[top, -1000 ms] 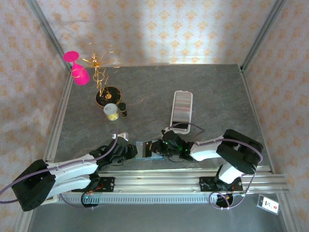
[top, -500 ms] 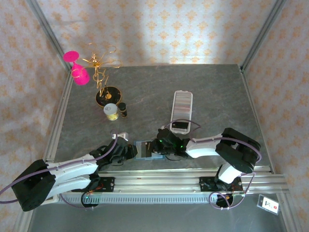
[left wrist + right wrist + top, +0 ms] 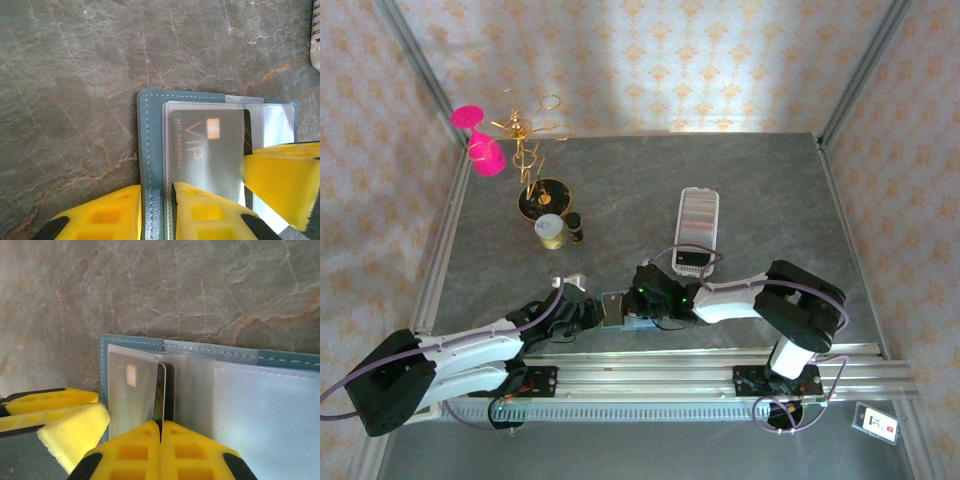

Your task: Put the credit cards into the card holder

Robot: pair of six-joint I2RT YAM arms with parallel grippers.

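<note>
Card holder [image 3: 150, 131] sits in left jaws; closed right jaws touch card [image 3: 206, 152].

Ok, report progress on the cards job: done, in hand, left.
Done: the card holder lies open, pinned by the left claw. In hand: one VIP card sits mostly inside a clear sleeve, the shut right claw at its outer end. Left: the row of cards in the white tray is not yet loaded.

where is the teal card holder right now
In the top view the teal folding card holder lies open near the front edge of the grey table, centre-left, between the left hand and the right hand.
</note>
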